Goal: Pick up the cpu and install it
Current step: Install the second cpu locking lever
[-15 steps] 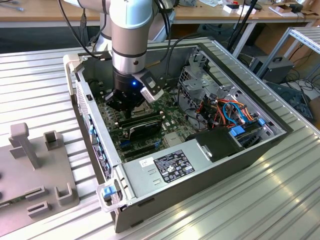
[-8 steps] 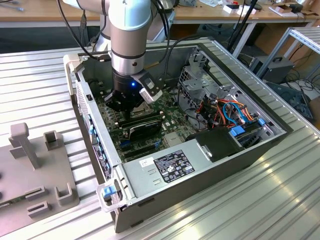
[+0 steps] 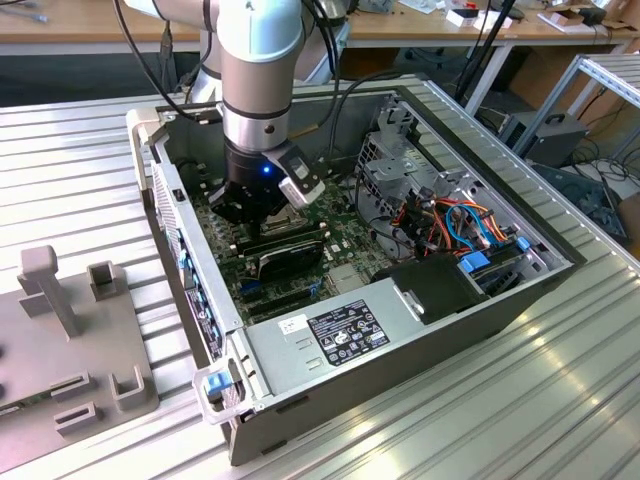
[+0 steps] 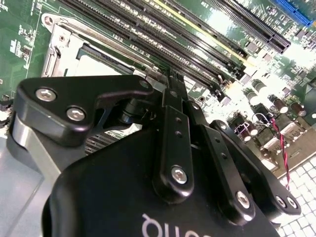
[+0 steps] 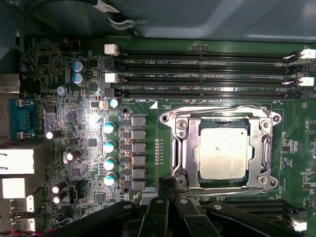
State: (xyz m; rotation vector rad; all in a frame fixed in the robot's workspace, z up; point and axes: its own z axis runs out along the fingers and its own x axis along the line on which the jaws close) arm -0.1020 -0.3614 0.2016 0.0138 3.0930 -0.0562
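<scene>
Just beyond the gripper's (image 5: pixel 165 195) fingertips, in the first wrist view, the cpu (image 5: pixel 221 152) lies flat in its socket (image 5: pixel 222 148) on the green motherboard (image 5: pixel 74 123), its dull silver-grey top square to the metal retention frame (image 5: pixel 180 148) that surrounds it. The chip looks level and seated rather than tilted, so the placing itself appears, as a judgement, to be done. The gripper's two slim black fingers (image 5: pixel 172 190) are pressed together with nothing between them, their tips at the near edge of the frame, apart from the chip. In the second wrist view the gripper (image 4: pixel 170 86) shows the same closed stance, with the pale top of the cpu (image 4: pixel 96 66) partly hidden behind its linkage and the frame's corner (image 4: pixel 54 44) beside it. On the far side of the socket from the gripper run the long dark memory slots (image 5: pixel 207 74), unfilled. In the exterior view the arm reaches down into the open computer case (image 3: pixel 400 330), the gripper (image 3: pixel 262 205) low over the board, with a black oblong part (image 3: pixel 285 262) just in front of it and the power supply (image 3: pixel 330 335) nearer the camera. Whether the frame's thin wire lever is latched I cannot tell. What seems left, if anything, is securing the socket; no cooler sits on the chip.
</scene>
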